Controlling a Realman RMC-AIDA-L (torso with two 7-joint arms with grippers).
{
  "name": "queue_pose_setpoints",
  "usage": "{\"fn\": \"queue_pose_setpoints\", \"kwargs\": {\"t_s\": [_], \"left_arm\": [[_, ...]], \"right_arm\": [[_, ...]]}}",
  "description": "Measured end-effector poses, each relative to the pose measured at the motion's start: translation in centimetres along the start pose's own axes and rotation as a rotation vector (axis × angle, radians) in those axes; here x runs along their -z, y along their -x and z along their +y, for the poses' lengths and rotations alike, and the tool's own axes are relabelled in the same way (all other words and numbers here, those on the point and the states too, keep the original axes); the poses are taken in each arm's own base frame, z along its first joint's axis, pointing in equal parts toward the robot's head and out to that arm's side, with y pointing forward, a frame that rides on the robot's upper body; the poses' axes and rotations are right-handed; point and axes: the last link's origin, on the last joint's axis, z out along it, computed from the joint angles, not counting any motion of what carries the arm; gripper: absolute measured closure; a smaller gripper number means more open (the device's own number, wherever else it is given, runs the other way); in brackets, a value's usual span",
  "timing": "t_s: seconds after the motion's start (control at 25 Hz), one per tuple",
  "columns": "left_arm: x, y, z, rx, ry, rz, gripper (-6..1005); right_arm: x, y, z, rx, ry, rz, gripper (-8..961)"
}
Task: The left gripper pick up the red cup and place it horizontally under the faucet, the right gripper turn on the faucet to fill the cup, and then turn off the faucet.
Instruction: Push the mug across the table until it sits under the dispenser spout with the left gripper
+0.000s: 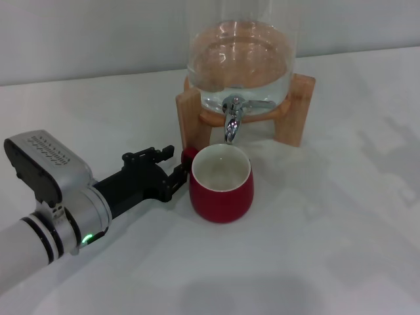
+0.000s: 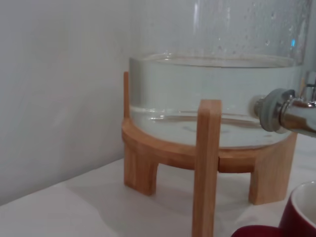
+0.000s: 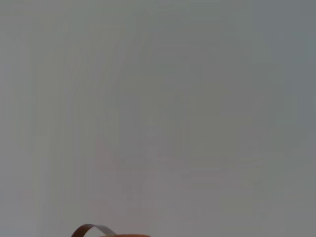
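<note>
One arm is at work: the left gripper (image 1: pixel 176 172) reaches in from the left along the white table (image 1: pixel 328 249), its black fingers part open at the small handle (image 1: pixel 188 154) of the red cup (image 1: pixel 221 184). To its right the cup stands upright on the table, empty and white inside, directly beneath the spout of the chrome faucet (image 1: pixel 233 118). Behind it the glass dispenser (image 1: pixel 239 62), partly filled with water, sits on its wooden stand (image 1: pixel 292 115). No right gripper shows in any view
</note>
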Motion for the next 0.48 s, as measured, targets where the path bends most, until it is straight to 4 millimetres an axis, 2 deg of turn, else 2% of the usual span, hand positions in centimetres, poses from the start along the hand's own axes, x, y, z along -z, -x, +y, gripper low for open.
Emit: {"fn": "queue_pose_setpoints", "kwargs": {"t_s": [0.48], "left_arm": [[0.92, 0.80, -0.40, 0.023, -0.043, 0.006, 562]], "right_arm": [[-0.16, -0.01, 0.08, -0.001, 0.008, -0.002, 198]]}}
